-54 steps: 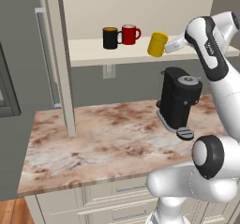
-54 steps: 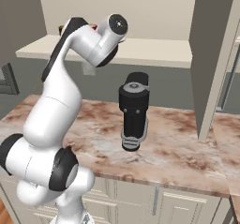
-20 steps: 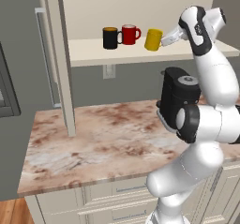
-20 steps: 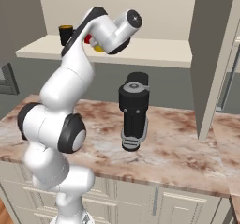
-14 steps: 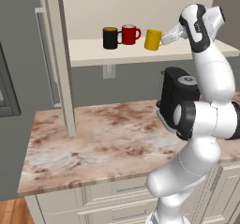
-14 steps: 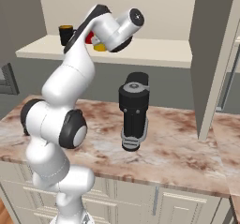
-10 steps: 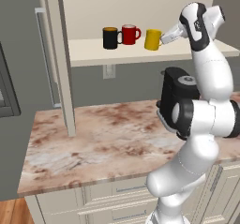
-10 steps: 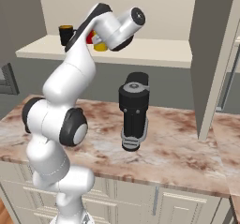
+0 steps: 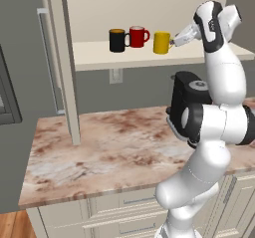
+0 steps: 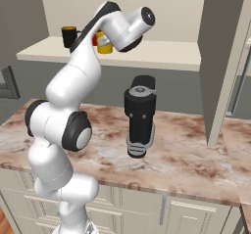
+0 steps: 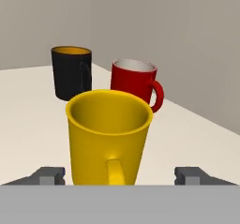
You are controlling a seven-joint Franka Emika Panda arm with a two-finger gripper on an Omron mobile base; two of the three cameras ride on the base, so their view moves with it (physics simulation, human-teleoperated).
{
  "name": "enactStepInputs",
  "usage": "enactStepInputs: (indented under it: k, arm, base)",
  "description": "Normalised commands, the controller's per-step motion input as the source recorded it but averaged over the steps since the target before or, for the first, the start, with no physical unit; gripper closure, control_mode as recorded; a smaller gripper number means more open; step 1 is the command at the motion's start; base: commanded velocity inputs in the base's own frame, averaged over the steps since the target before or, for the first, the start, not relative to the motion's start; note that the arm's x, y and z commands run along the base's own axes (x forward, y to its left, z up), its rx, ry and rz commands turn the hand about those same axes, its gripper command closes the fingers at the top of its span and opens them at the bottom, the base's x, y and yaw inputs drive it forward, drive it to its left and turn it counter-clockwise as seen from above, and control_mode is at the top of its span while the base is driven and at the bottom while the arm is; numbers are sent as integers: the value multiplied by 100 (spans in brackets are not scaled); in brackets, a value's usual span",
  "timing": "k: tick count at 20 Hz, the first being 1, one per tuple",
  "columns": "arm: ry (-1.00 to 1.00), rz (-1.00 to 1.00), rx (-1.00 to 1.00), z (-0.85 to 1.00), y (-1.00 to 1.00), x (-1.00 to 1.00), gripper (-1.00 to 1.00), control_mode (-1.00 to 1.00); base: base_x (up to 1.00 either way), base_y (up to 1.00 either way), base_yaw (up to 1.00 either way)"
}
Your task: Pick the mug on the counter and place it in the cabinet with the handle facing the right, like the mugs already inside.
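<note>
Mug (image 9: 161,43), yellow, stands upright on the cabinet (image 9: 124,58) shelf board, just right of the red mug (image 9: 137,36), w/ the black mug (image 9: 117,40) further left; all three around the shelf's middle and back.

Left base view: gripper (image 9: 173,42) comes in from the right at mug height, tip right at the mug's right side; too small there to judge the fingers. Arm rises from lower right, elbow bent in front of a black coffee machine (image 9: 187,93) on the counter (image 9: 99,147). Tall narrow cabinet door (image 9: 64,62) hangs open at left.

Hand view gives what the base views can't: mug (image 11: 110,136) close up, handle (image 11: 115,171) facing the camera, i.e. toward the hand. Fingertips (image 11: 47,175) sit wide apart, one each side of the mug, w/ a clear gap between each tip and the mug wall, so pincer is spread, not pinching anything. Red mug (image 11: 135,84) behind and right w/ its handle to the right; black mug (image 11: 71,72) behind left.

Right base view: arm blocks the middle of the shelf; only a strip of yellow mug (image 10: 103,46) and a bit of red show past the forearm, black mug (image 10: 69,36) beside them. Coffee machine (image 10: 140,114) stands clear in full on the counter (image 10: 186,159).
</note>
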Motion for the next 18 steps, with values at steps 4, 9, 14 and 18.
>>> enactStepInputs:
  k: [4, 9, 14, 18]
  arm:
    - [-1, 3, 0, 0, -26, -11, -100, -100]
    - [-2, 4, 0, -3, -15, -24, -100, -100]
    - [-1, 4, 0, -19, 1, -33, -100, -100]
    - [-3, 3, 0, -30, 23, -58, -100, -100]
  base:
    - [0, 0, 0]
    - [0, 0, 0]
    - [0, 0, 0]
    - [0, 0, 0]
